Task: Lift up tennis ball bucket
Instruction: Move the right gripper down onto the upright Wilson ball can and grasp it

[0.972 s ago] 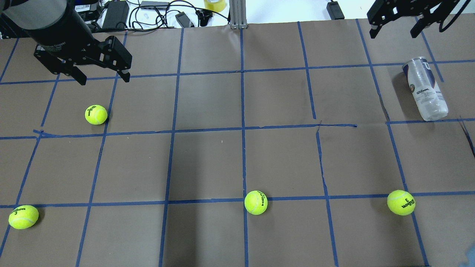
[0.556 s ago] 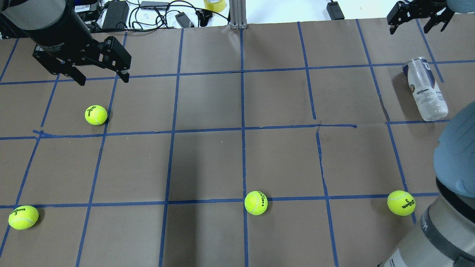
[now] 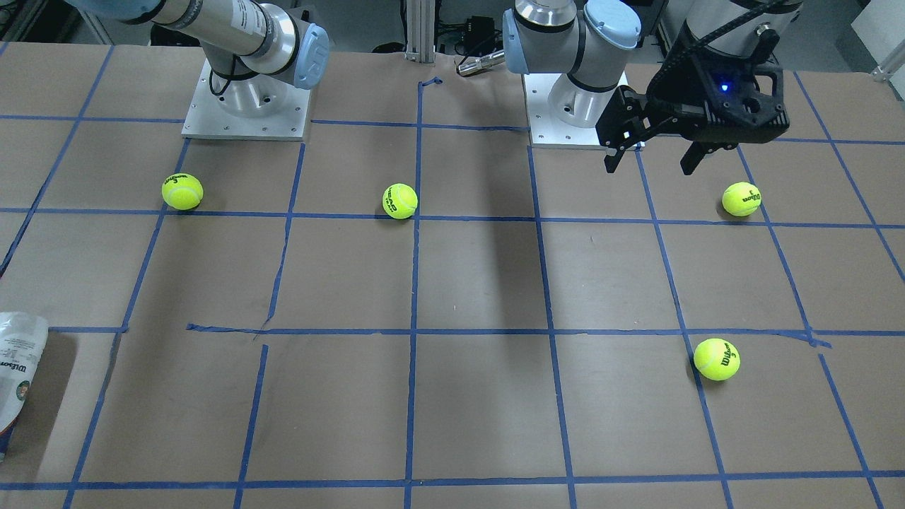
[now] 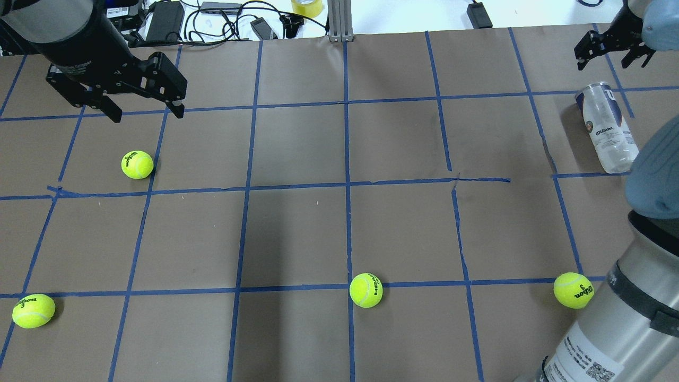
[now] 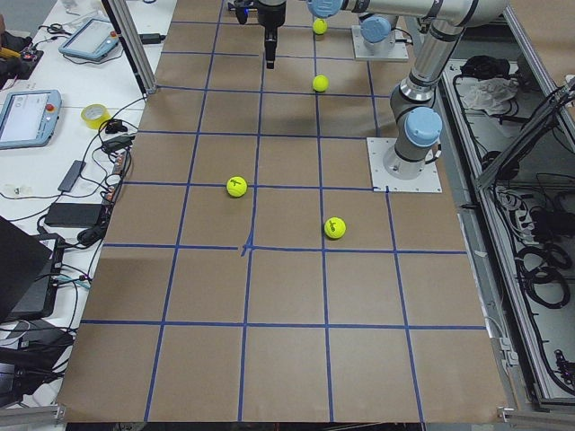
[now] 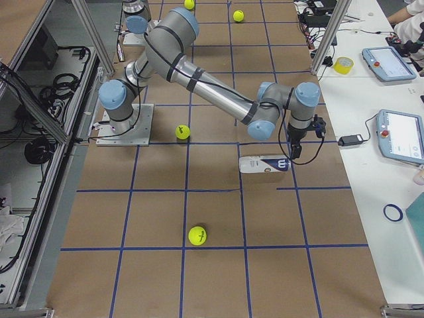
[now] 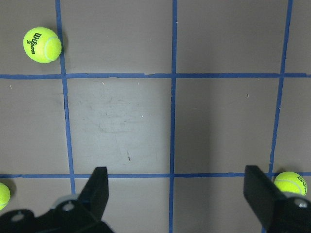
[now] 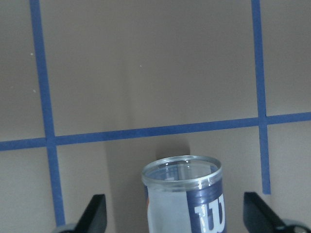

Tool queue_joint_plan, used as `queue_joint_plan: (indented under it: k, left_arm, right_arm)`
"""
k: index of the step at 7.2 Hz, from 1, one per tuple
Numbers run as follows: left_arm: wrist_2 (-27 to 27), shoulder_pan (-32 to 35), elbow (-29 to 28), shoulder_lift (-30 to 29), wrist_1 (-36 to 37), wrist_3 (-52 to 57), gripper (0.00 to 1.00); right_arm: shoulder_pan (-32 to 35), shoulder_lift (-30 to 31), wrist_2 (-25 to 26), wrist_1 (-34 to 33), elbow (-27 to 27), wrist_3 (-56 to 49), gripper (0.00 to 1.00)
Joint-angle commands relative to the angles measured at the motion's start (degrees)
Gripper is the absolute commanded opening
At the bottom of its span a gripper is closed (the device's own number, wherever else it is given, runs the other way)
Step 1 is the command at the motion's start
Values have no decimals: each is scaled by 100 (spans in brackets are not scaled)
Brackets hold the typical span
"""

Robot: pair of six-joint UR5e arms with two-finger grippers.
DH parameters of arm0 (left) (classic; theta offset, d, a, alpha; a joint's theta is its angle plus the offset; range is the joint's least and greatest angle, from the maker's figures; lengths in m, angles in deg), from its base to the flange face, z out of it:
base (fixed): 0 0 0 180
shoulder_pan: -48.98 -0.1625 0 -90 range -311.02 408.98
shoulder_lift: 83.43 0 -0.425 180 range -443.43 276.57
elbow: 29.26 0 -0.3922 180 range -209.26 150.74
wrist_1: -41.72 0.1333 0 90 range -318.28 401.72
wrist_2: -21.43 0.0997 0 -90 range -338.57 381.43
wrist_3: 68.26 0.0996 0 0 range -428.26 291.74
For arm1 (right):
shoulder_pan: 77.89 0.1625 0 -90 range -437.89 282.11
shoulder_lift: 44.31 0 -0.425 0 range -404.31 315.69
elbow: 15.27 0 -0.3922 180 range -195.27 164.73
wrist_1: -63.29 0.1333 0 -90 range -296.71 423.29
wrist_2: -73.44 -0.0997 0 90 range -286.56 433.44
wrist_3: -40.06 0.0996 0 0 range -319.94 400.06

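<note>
The table (image 4: 403,233) takes up most of the room: a flat top under matte brown paper, scuffed in places and ruled into squares with blue tape.

The right arm (image 6: 199,76), smooth silver tube with rounded blue-grey joint caps, reaches across to the far right side of the table.

The left gripper (image 4: 148,112) is angular black plastic. It hangs above the paper with its two fingers spread wide, well apart from the can. The right gripper (image 4: 603,62), of the same black build, also has its fingers spread. From its wrist camera they stand either side of the can's mouth, clear of it.

The tennis ball bucket (image 4: 607,127) lies on its side in a right-hand square near the table's far edge. It is a slim, clear plastic cylinder with a shiny metallic rim at the open end and a white-and-navy Wilson label. Its clear end lets the brown paper show through.

Four fuzzy yellow-green tennis balls (image 4: 366,289) sit scattered on the paper, all well apart from the can.
</note>
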Motion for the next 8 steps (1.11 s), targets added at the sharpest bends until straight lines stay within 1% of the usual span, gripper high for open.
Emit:
queue_joint_plan:
  k: [1,3,4,5,6,7,8]
  left_arm:
    - [0,-5,0,0,0,0,100]
    - [0,-5,0,0,-8,9,100]
    - [0,-14,0,0,-8,9,100]
    - [0,-14,0,0,0,9,100]
    - [0,-14,0,0,0,9,100]
    - [0,-14,0,0,0,9,100]
    - [0,-14,0,0,0,9,100]
  right_arm:
    - [-96,-205,4,-15,-75,-137,100]
    - [-122,-328,4,-24,-93,-495,100]
    - [-131,-346,-4,-15,-93,-506,96]
    - [-131,-355,4,-7,-93,-532,80]
    - [-140,-311,-4,54,-93,-689,59]
    - [-123,-119,13,116,-84,-864,51]
    - [-96,213,4,595,-67,-1179,43]
